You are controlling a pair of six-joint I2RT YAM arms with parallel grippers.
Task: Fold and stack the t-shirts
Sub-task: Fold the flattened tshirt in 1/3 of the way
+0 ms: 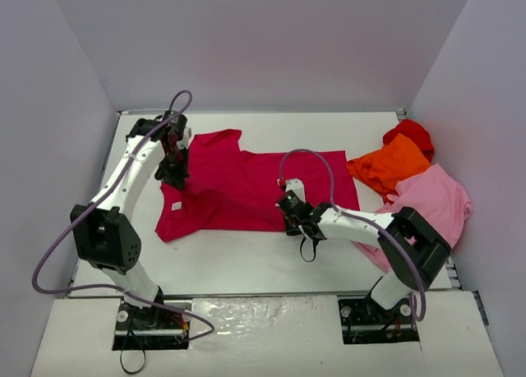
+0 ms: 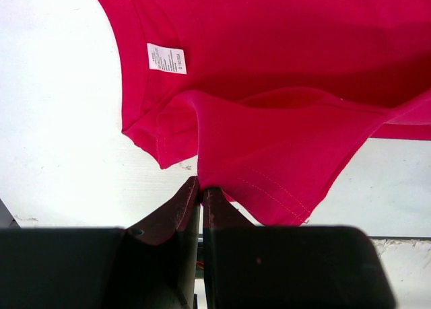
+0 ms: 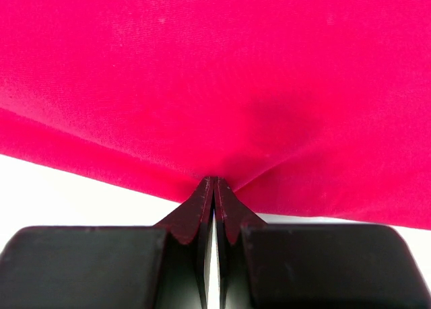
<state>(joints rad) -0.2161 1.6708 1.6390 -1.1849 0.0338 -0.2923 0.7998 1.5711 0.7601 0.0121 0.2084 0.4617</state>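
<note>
Crimson t-shirt [image 1: 246,192]: spread at the centre of the table [image 1: 246,258], long axis 9-to-3 o'clock.
Left gripper [image 2: 201,190]: pressed together, pinching a hemmed flap at the 9 o'clock end.
Right gripper [image 3: 213,182]: pinching the 6 o'clock long edge; cloth lies toward 12.

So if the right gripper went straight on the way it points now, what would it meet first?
The crimson t-shirt. The right gripper is shut on its edge, and in the wrist view only more of that cloth shows ahead; anything beyond it is hidden.
</note>
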